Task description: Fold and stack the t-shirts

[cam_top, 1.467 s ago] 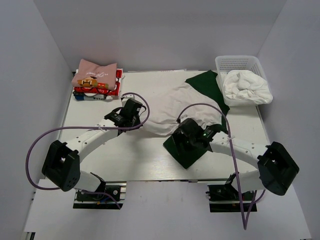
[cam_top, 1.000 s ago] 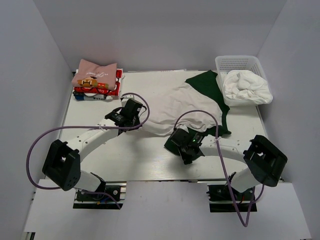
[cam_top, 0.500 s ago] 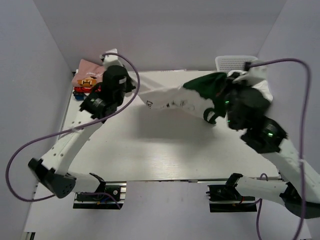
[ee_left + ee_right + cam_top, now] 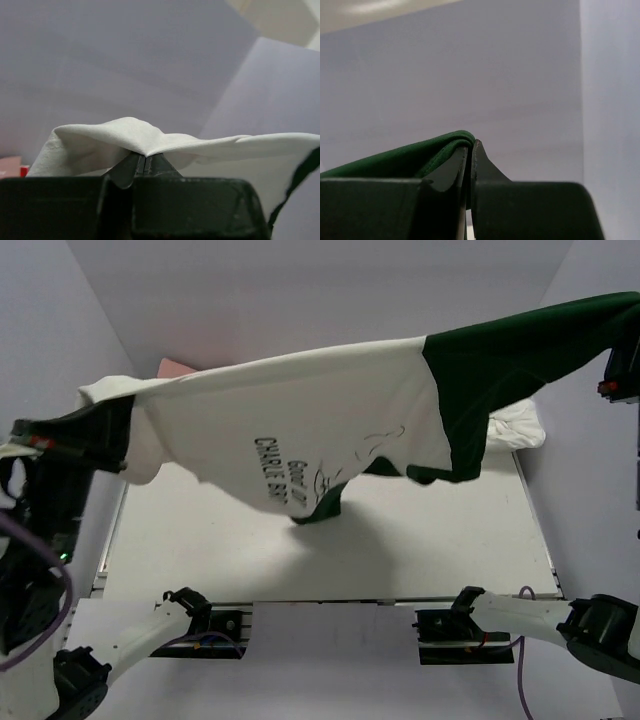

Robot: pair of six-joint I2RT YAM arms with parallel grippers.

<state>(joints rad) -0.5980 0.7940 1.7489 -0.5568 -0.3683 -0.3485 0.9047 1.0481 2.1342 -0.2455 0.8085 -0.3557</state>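
The off-white shirt [image 4: 300,410], crumpled at the far side of the table [image 4: 400,540] a moment ago, now hangs stretched in the air from left to right. The left gripper [image 4: 144,164] has risen pinching its pale edge. The right gripper [image 4: 470,155] has risen clamped on a green sleeve [image 4: 520,350]. The black print [image 4: 285,468] now shows.
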